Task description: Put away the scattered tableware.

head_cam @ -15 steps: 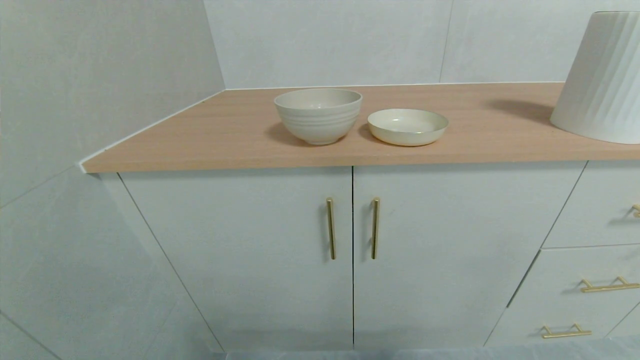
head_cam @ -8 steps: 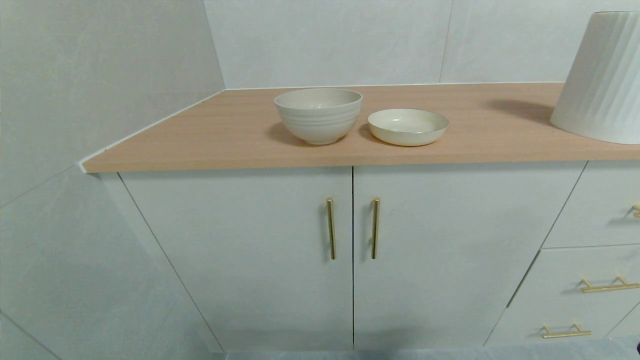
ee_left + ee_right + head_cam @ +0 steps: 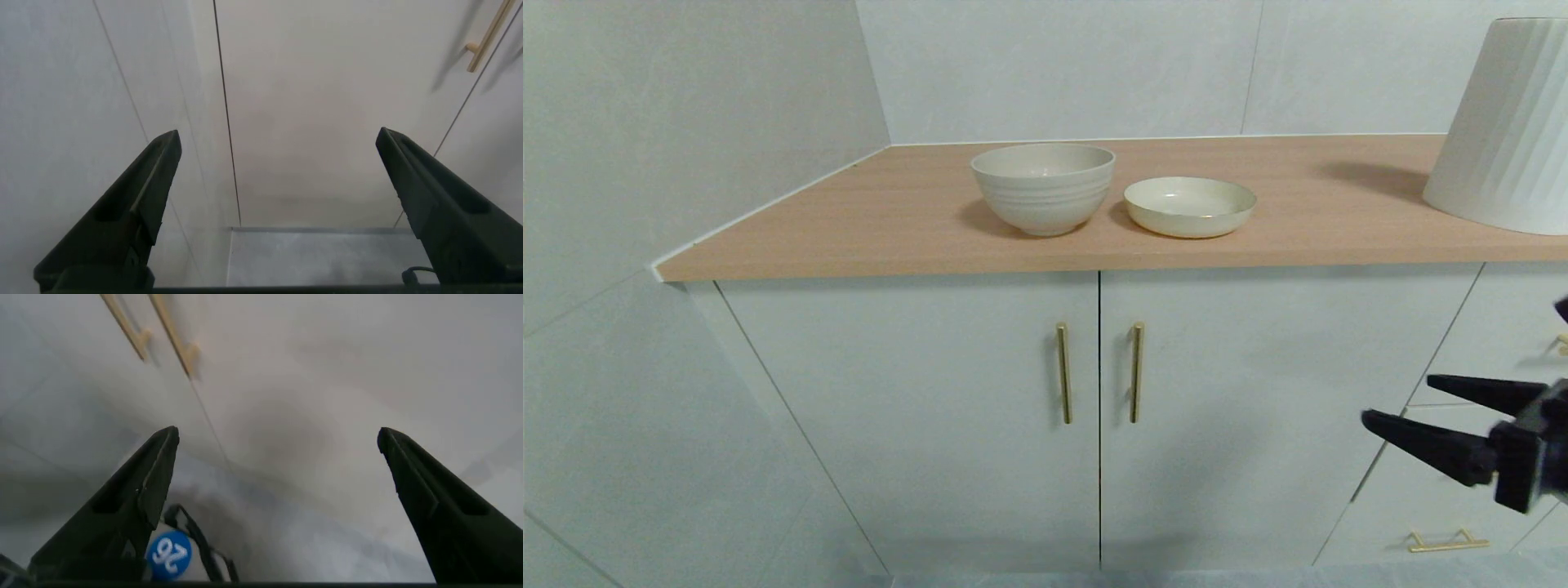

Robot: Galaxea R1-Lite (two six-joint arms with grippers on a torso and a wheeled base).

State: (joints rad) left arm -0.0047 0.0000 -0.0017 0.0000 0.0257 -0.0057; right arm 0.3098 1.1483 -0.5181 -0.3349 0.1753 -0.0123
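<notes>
A deep cream bowl (image 3: pixel 1042 186) with ribbed sides stands on the wooden countertop (image 3: pixel 866 233). Just to its right sits a shallow cream dish (image 3: pixel 1189 206), close to the bowl but apart from it. My right gripper (image 3: pixel 1401 401) is open and holds nothing. It hangs low at the right in front of the cabinet, well below the counter, with its fingers pointing left. In the right wrist view the right gripper (image 3: pixel 276 434) faces the cabinet front and the floor. My left gripper (image 3: pixel 276 135) is open and holds nothing, low down and facing a cabinet door.
Two white cabinet doors below the counter are closed, each with a vertical gold handle (image 3: pixel 1063 372) (image 3: pixel 1135 371). Drawers with gold handles (image 3: pixel 1515 467) lie to the right. A tall white ribbed shade (image 3: pixel 1503 131) stands at the counter's right end. A tiled wall (image 3: pixel 645 163) closes the left side.
My right gripper has risen into the head view from the lower right. The bowl and the dish have not moved.
</notes>
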